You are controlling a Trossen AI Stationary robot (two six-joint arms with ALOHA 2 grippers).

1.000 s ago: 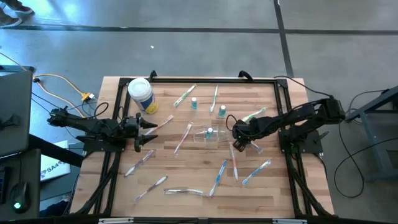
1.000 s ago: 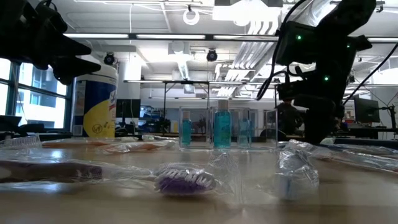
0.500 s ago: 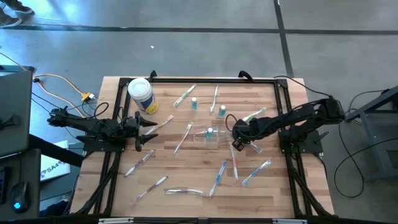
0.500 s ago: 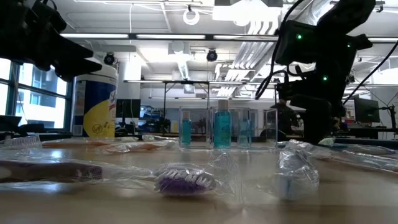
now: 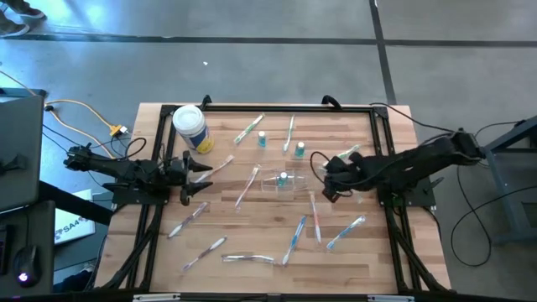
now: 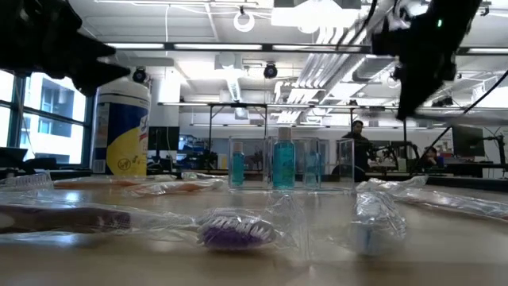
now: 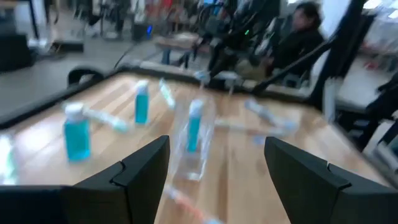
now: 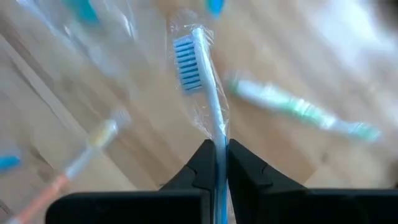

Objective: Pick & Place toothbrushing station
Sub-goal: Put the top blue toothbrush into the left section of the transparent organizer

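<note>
Right gripper [image 8: 217,163] is clamped on a wrapped blue toothbrush [image 8: 198,81] lifted near the clear station [image 5: 284,181] at table centre, not yet placed; left gripper [image 7: 214,165] waits wide open.

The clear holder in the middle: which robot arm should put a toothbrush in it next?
Probably the right. Its gripper is shut on a wrapped toothbrush and sits just beside the holder. The left gripper waits open and empty at the table's left side.
</note>
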